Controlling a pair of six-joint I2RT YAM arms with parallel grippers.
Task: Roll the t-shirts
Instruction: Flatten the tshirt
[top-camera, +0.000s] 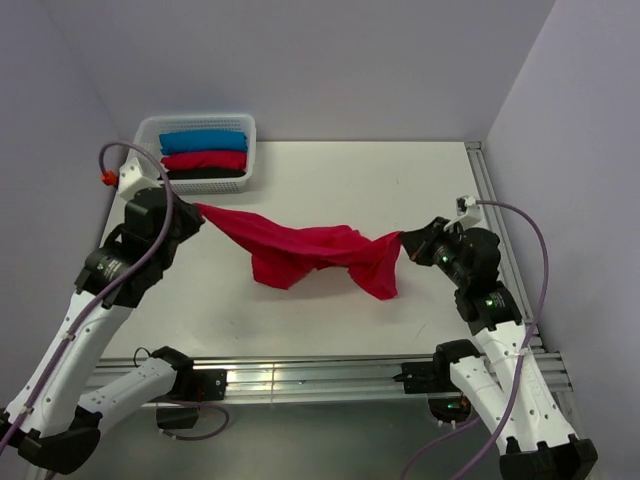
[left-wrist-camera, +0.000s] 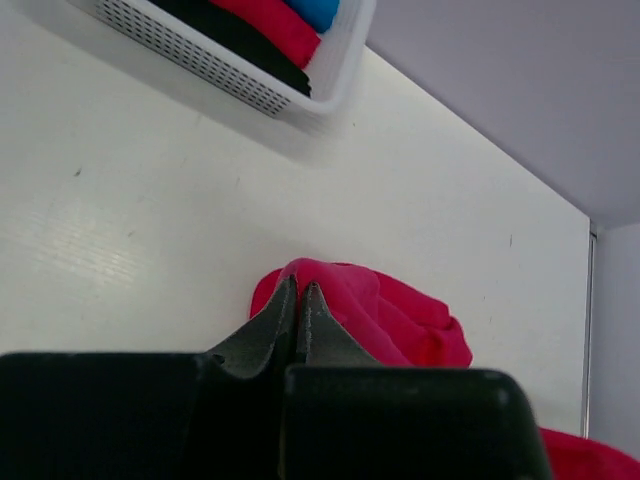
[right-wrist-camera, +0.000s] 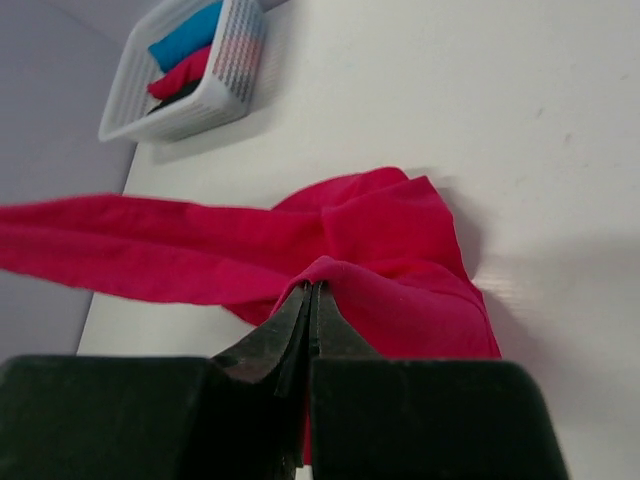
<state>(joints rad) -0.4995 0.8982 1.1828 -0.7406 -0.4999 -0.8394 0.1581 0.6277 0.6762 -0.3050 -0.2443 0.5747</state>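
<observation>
A crimson t-shirt (top-camera: 310, 250) hangs stretched between my two grippers above the white table, its middle sagging in folds. My left gripper (top-camera: 197, 208) is shut on the shirt's left end; in the left wrist view the gripper (left-wrist-camera: 300, 287) pinches a fold of the crimson cloth (left-wrist-camera: 400, 320). My right gripper (top-camera: 403, 238) is shut on the right end; in the right wrist view the gripper (right-wrist-camera: 312, 287) clamps a ridge of the crimson shirt (right-wrist-camera: 380, 240). Rolled blue (top-camera: 203, 141), red (top-camera: 203, 159) and black (top-camera: 205, 173) t-shirts lie in the basket.
A white mesh basket (top-camera: 250, 150) stands at the table's back left corner, also seen as the basket (left-wrist-camera: 215, 70) and the basket (right-wrist-camera: 235, 60). Metal rails run along the table's right edge (top-camera: 500, 230) and near edge (top-camera: 320, 375). Walls enclose the back and sides.
</observation>
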